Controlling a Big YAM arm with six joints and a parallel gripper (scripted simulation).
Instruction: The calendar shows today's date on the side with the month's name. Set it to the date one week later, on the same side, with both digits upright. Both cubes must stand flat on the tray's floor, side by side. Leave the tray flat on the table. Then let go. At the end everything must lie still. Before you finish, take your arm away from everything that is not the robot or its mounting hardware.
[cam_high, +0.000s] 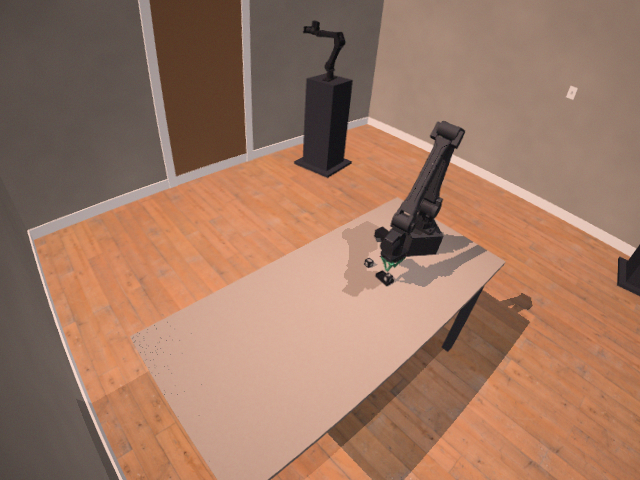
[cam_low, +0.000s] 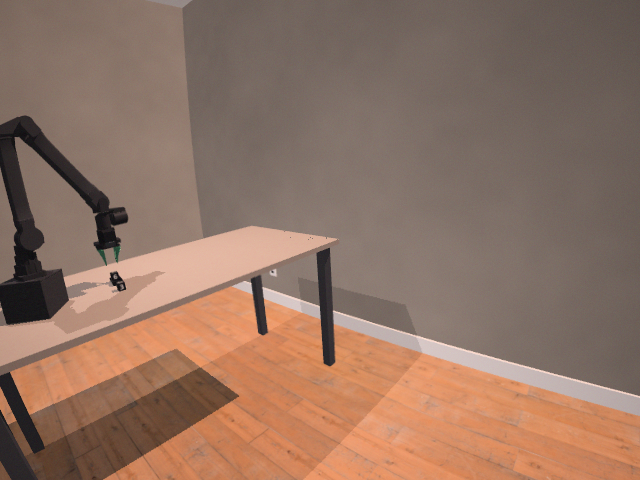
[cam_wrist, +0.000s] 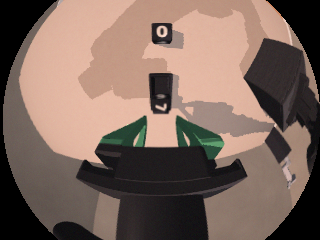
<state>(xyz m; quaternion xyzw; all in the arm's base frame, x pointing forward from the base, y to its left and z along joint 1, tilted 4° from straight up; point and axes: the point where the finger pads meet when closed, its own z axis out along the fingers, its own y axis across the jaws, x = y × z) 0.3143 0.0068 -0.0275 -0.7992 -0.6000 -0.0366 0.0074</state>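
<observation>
A loose black cube (cam_high: 368, 262) (cam_low: 121, 285) (cam_wrist: 162, 33) stands on the table beside the tray and shows a white 0 in the wrist view. The small black tray (cam_wrist: 161, 82) lies on the table. A second black cube (cam_high: 388, 277) (cam_wrist: 161, 106) is at the tray's end nearer the gripper in the wrist view. It shows a white 7 turned sideways, and a narrow face with a pale mark. The tray's other half holds no cube. My gripper (cam_high: 388, 268) (cam_low: 111, 263) (cam_wrist: 161, 119) is partly open and empty, above the table near the tray. The month's name cannot be read.
The arm's black base (cam_high: 424, 243) (cam_low: 33, 297) stands on the table (cam_high: 289, 330) (cam_low: 206, 258) close to the tray and cubes. Shadows of the arm fall around them. Another arm on a dark pedestal (cam_high: 325, 124) stands on the floor away from the table.
</observation>
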